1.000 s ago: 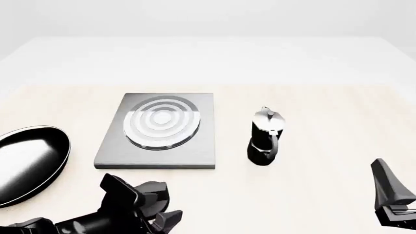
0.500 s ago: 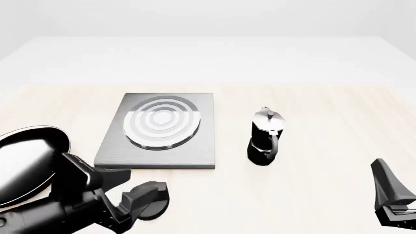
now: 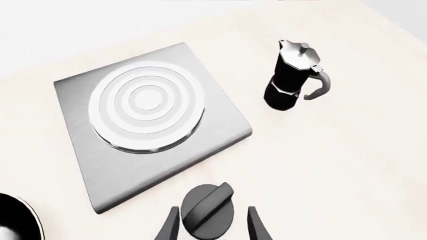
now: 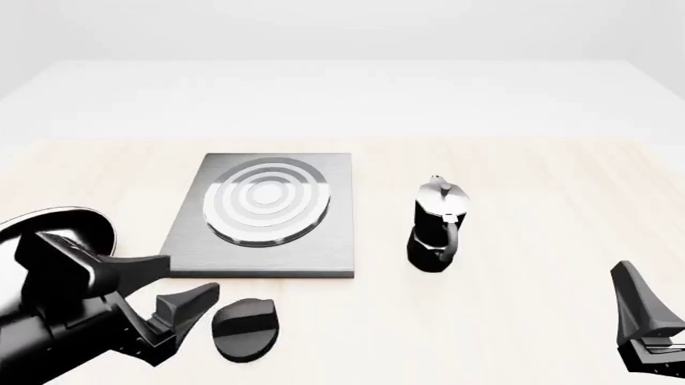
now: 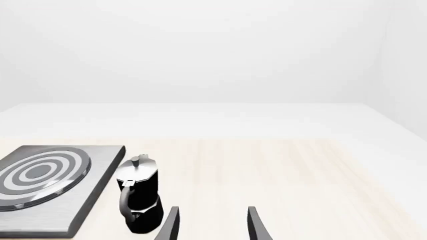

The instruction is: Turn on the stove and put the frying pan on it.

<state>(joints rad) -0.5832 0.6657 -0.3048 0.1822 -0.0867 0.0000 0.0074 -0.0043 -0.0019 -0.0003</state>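
The left arm's gripper [image 4: 176,314] is a glossy black, blocky assembly — a boxy housing with hard chamfered edges that catch soft grey highlights, tapering to wedge-shaped fingers [image 4: 184,308]. Behind it the arm's casing is the same dark moulded plastic, with a thin pale seam line along the lower edge. In the left wrist view the fingertips [image 3: 259,230] read as two slim, dark grey blades with lighter inner faces.

The right arm's gripper [image 4: 642,321] shows at the near right edge — a black, pointed fin-like finger above a stepped black bracket. Its fingertips [image 5: 255,225] appear as matching narrow grey-black blades.
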